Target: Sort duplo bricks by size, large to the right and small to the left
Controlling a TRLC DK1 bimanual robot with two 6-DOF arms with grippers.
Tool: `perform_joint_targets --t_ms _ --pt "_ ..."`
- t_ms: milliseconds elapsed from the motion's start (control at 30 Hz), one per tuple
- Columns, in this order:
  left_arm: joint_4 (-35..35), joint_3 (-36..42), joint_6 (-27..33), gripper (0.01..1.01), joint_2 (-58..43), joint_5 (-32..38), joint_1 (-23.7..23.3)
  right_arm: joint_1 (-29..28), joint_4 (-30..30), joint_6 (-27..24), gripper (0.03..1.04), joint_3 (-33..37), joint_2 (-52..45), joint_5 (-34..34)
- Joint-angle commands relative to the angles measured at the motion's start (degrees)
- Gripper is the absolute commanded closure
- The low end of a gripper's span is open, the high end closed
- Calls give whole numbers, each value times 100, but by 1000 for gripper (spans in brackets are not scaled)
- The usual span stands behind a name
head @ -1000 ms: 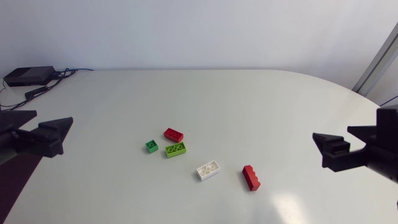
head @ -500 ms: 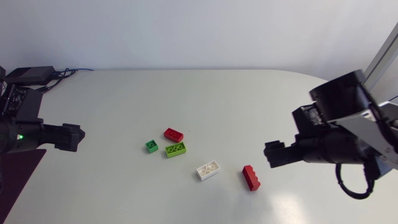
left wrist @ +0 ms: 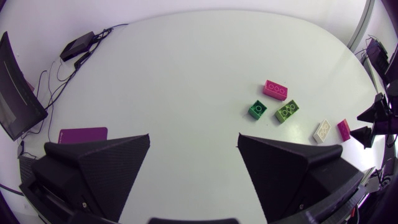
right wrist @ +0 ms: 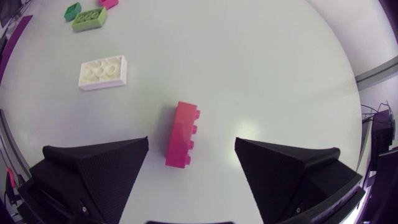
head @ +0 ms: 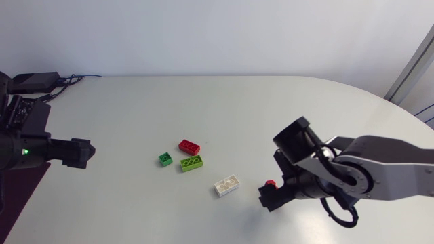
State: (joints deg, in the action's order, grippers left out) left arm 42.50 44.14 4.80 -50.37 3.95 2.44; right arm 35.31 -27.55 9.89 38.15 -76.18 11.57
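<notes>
1. The right hand (right wrist: 191, 144) is low over the tabletop (right wrist: 261, 74) with its fingers wide apart. The long red brick (right wrist: 181, 135) lies on its side between them and touches neither.
2. The white brick (right wrist: 102, 71) lies near it, ahead of the hand.
3. The lime brick (head: 191, 163), small green brick (head: 165, 159) and small red brick (head: 188, 146) sit close together near the middle.
4. The left hand (left wrist: 194, 140) is over the left side, its fingers apart and holding nothing.

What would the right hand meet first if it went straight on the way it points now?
Most likely the red brick, lying on its side straight ahead of the right hand, between its open fingers. The fingertips would probably reach the table beside it; depth is unclear.
</notes>
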Motion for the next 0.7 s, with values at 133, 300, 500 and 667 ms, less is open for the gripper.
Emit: perform_joint_targets --t_ms 133,300,500,667 --pt "21 -213 -172 44 -43 45 55 178 312 171 67 -194 -547 179" --pt "-84 -266 -181 44 -61 36 73 248 470 277 75 -133 -608 337" --pt "-137 -389 -172 44 -61 36 81 222 479 329 102 -27 -1180 328" --pt "-163 -406 -146 44 -8 36 81 275 619 461 162 -36 -1373 337"
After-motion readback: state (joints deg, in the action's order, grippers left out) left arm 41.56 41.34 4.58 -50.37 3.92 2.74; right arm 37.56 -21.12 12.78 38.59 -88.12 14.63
